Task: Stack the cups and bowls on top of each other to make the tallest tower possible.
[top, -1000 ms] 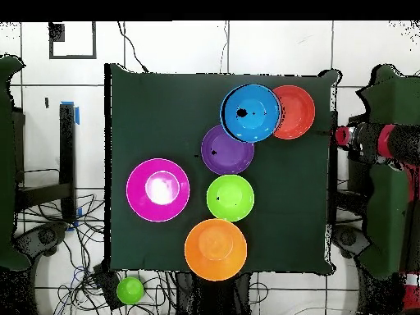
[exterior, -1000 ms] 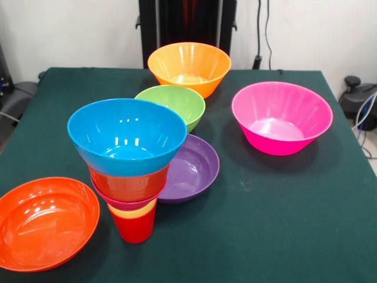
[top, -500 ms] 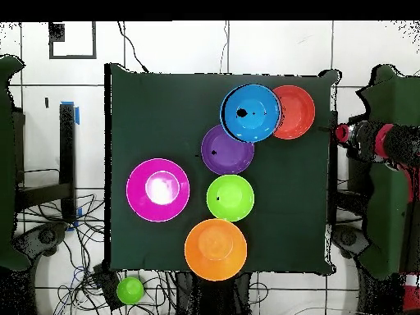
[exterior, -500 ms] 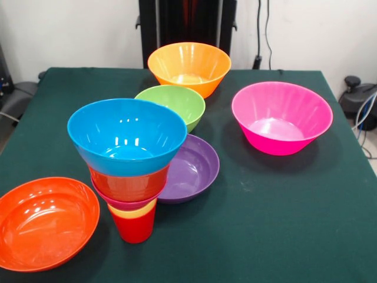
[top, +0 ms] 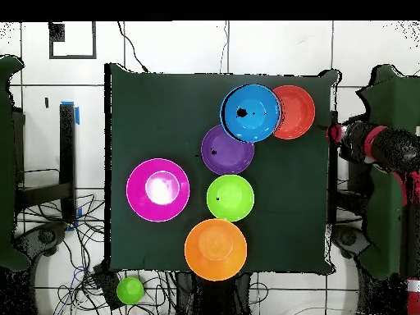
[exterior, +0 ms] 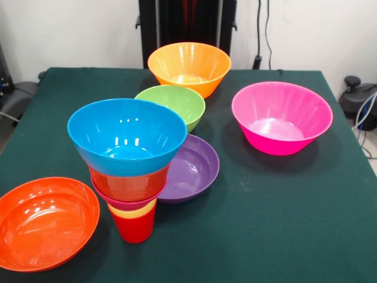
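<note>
**Top-heavy tower, five bowls left loose**

While my arm (top: 385,148) sits off the table's edge (top: 331,176) in the overhead view, I cannot tell whether my gripper is open or closed, and the front view shows none of it.

Everything below is placed against the tower (exterior: 128,165). It stands on a red cup (exterior: 135,229) with a yellow cup (exterior: 132,211) nested in it, then a crimson-pink bowl (exterior: 121,203), an orange-red bowl (exterior: 128,184) and a blue bowl (exterior: 126,135) on top, each wider than the one beneath.

That funnel shape is my main worry. I judge that a nudge to the blue bowl's rim, or a bowl set down off-centre, could tip the whole stack off its narrow base. The purple bowl (exterior: 191,170) lies just beside the tower, partly behind it, so reaching for it could brush the stack. The orange bowl (exterior: 44,221) is close on the tower's other side, with the same risk.

Farther back from the tower, past the purple bowl, is the green bowl (exterior: 172,103), and beyond that the light orange bowl (exterior: 189,66). The magenta-pink bowl (exterior: 281,118) sits well apart, out to the side.

Every loose bowl looks empty, and so does the blue bowl; only the tower's lower vessels hold anything, each carrying the next.
</note>
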Robot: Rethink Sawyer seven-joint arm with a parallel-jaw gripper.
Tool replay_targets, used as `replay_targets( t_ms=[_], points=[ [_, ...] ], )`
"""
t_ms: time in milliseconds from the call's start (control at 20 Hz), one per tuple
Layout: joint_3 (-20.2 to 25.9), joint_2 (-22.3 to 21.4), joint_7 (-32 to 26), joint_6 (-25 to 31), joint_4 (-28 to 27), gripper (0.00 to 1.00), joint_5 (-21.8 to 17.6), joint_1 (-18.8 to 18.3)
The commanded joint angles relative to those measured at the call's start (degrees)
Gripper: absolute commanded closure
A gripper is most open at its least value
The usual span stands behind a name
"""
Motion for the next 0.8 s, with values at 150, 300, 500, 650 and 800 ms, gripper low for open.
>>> replay_targets(
  t_ms=[150,300,500,650,800],
  points=[
    [-5.46,-0.95,-2.60,-5.27,7.01,0.00,-4.22,1.68],
    [-5.48,-0.37,-3.36,-5.85,6.61,0.00,-4.15,1.90],
    [-5.67,-0.27,-3.76,-6.11,6.69,0.00,-4.24,1.83],
    [-5.58,0.16,-4.51,-6.46,6.92,0.00,-4.50,1.42],
    [-5.41,0.76,-5.01,-6.31,6.31,0.00,-4.43,1.39]
  ],
)
